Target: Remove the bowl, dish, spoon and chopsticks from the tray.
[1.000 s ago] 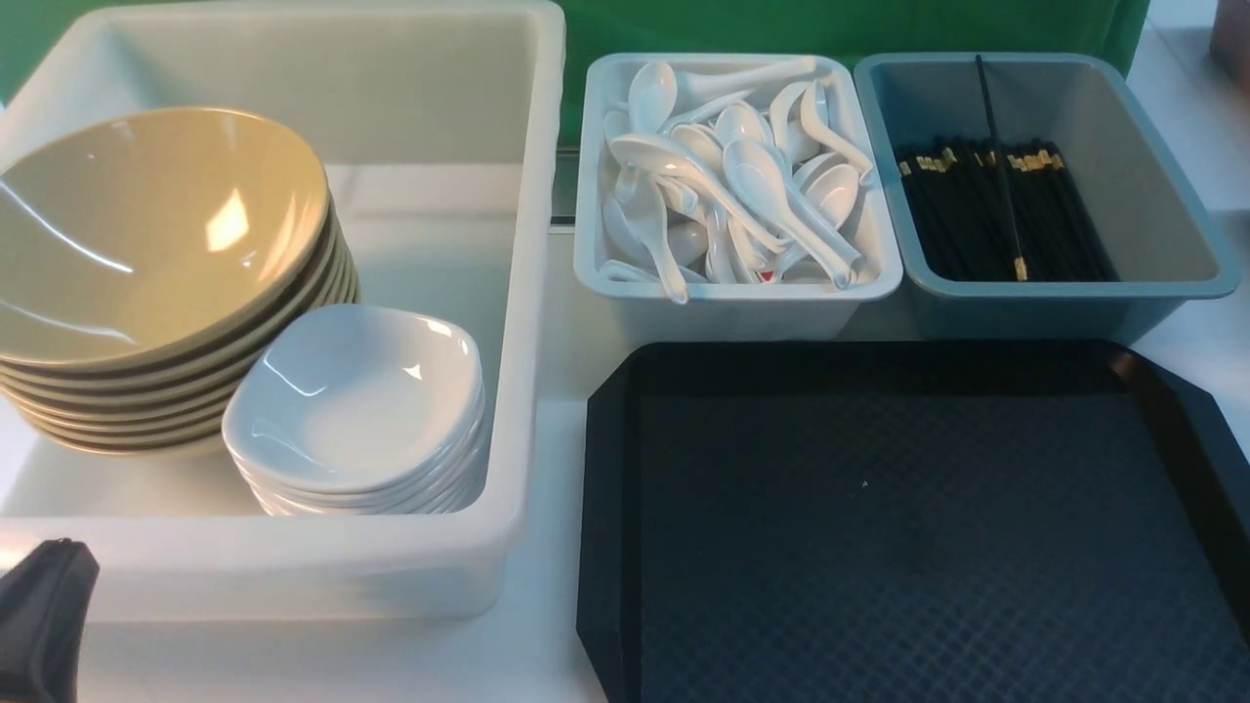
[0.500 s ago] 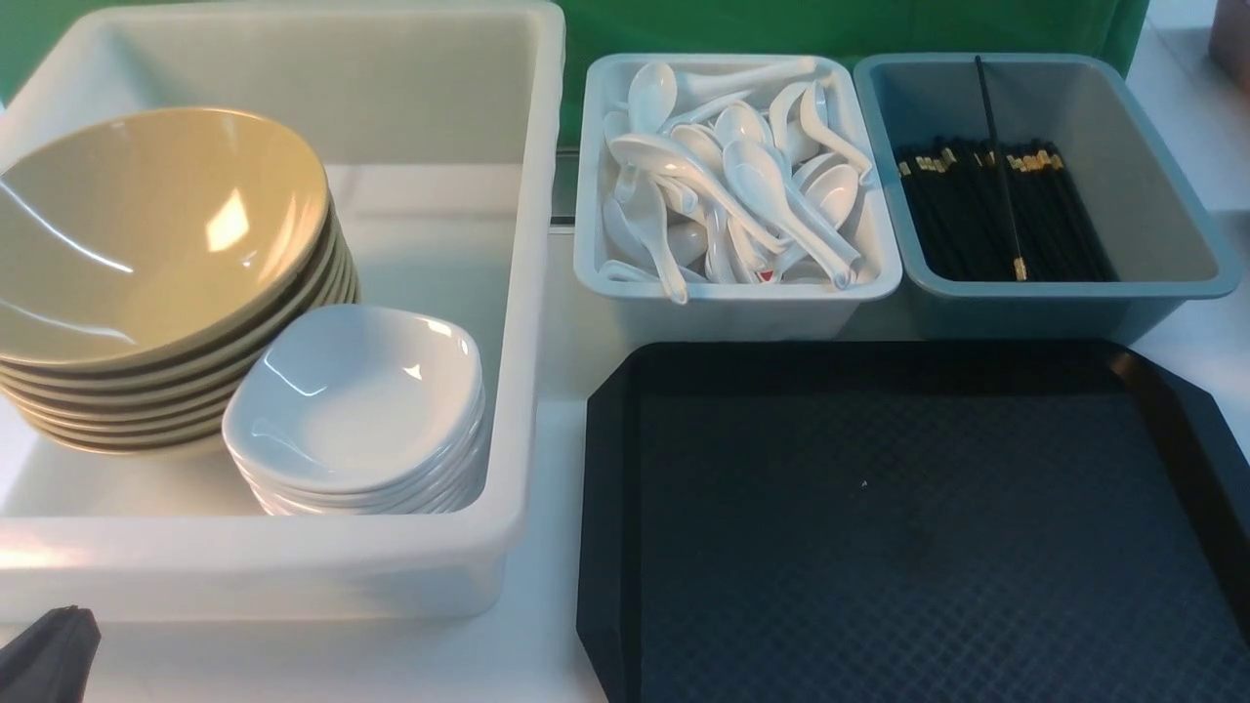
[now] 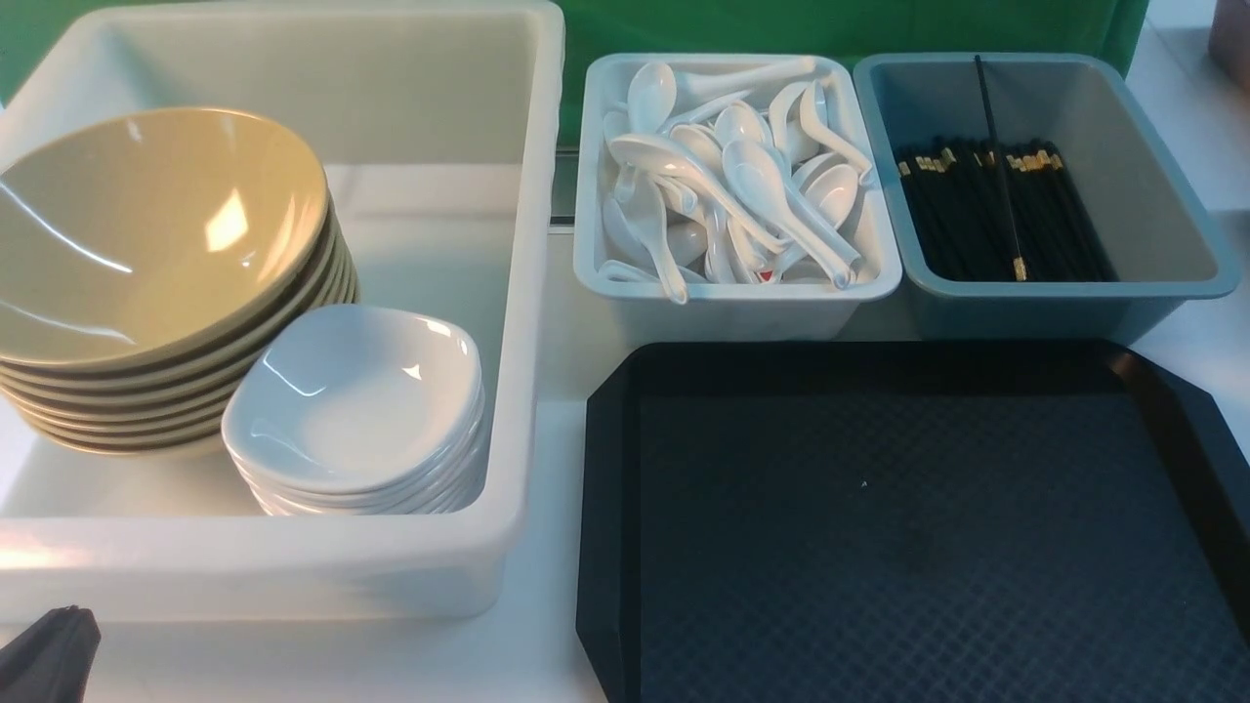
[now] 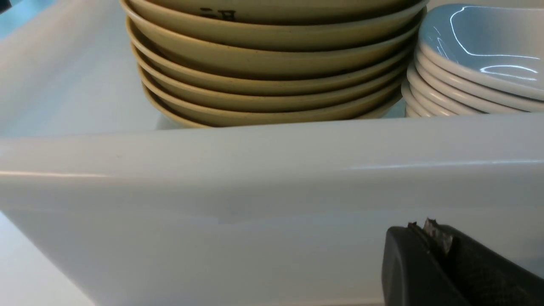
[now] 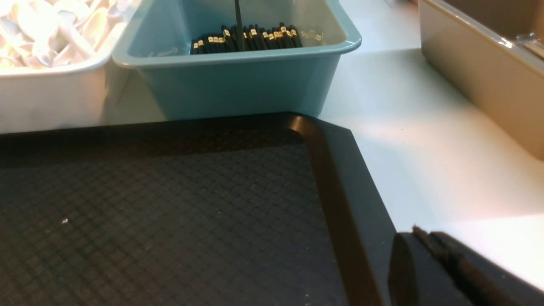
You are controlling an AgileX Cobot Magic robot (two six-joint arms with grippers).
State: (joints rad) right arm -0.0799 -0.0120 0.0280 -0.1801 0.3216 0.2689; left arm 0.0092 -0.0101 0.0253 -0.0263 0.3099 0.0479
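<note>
The black tray [image 3: 908, 527] lies at the front right with nothing on its floor; it also shows in the right wrist view [image 5: 170, 212]. Tan bowls [image 3: 146, 234] are stacked in the white tub [image 3: 293, 576], with a stack of white dishes [image 3: 356, 395] beside them. White spoons [image 3: 732, 176] fill a pale bin. Black chopsticks [image 3: 996, 210] lie in the grey-blue bin [image 3: 1172, 283]. My left gripper [image 3: 49, 654] is shut and empty in front of the tub's near wall [image 4: 255, 191]. My right gripper [image 5: 420, 236] is shut and empty over the tray's right rim.
The pale spoon bin [image 3: 732, 303] and the grey-blue bin stand side by side behind the tray. A beige container [image 5: 488, 72] stands on the white table to the right of the tray. A green backdrop runs behind the bins.
My left gripper dropped lower and back toward the front left corner between one second ago and half a second ago, then stayed still. Nothing else moved.
</note>
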